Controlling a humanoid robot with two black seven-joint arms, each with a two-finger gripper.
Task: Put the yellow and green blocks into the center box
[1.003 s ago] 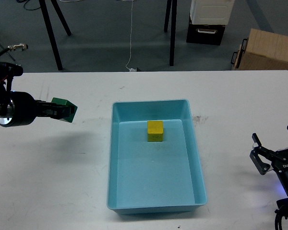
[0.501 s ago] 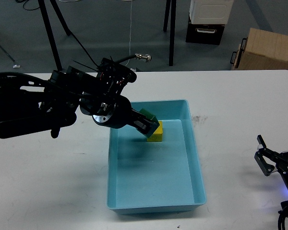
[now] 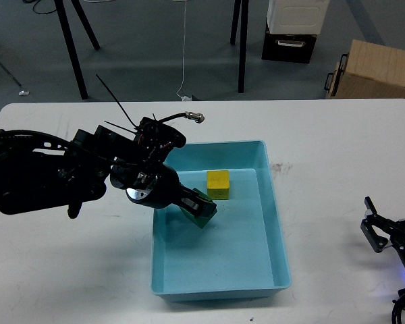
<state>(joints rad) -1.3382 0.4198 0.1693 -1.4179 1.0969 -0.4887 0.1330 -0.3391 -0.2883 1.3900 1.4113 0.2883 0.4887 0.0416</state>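
Note:
A light blue box [image 3: 273, 223] lies in the middle of the white table. A yellow block [image 3: 218, 184] rests on its floor near the far end. My left gripper [image 3: 201, 211] reaches into the box from the left and is shut on a green block [image 3: 206, 209], held low over the box floor just in front and left of the yellow block. My right gripper [image 3: 391, 233] is at the right edge of the table, fingers spread and empty.
The left arm [image 3: 61, 172] lies across the left half of the table. Beyond the far table edge stand tripod legs [image 3: 74, 47], a black-and-white case [image 3: 293, 27] and a wooden box [image 3: 371, 67].
My left gripper carried the green block from the left of the table over the box rim and lowered it inside, beside the yellow block. The right gripper sank slightly lower in view.

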